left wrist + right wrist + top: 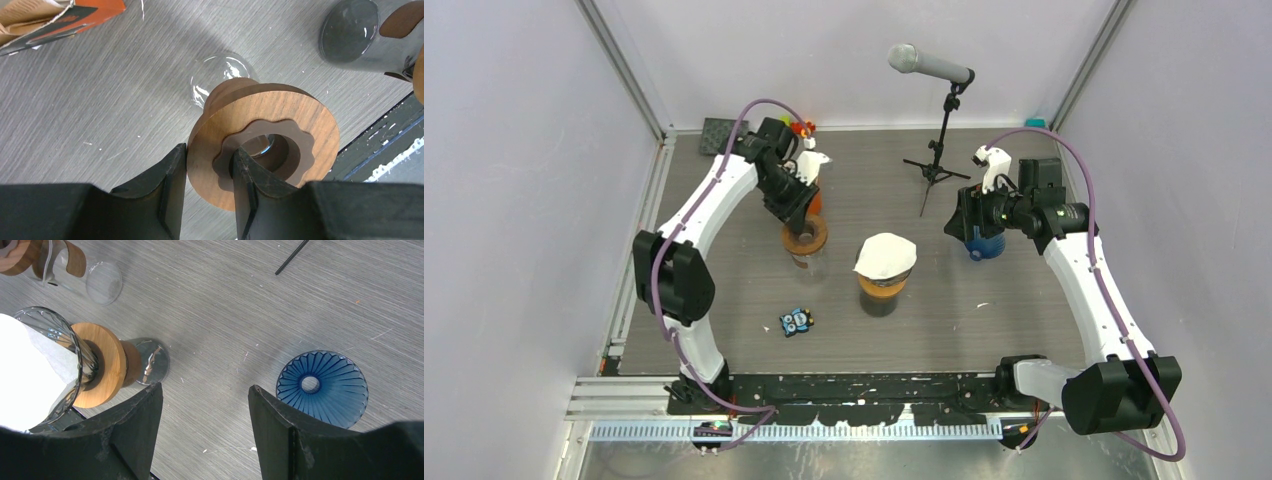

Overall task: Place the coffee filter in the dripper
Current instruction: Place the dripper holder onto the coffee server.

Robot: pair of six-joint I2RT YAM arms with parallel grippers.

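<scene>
1. Grey wood-grain desk (1024, 300), top view: white coffee filter (885, 255) is seen sitting in the centre dripper (880, 288); even seating should be checked.
2. Left wrist: left pincer (209, 160) is clenched on a wooden collar (300, 125); steadiness is advised.
3. Right wrist: right pincer (205, 390) is released, empty.

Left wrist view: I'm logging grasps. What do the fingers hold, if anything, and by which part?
The wooden ring, by its near rim: one finger outside the edge, the other inside the centre hole.
</scene>
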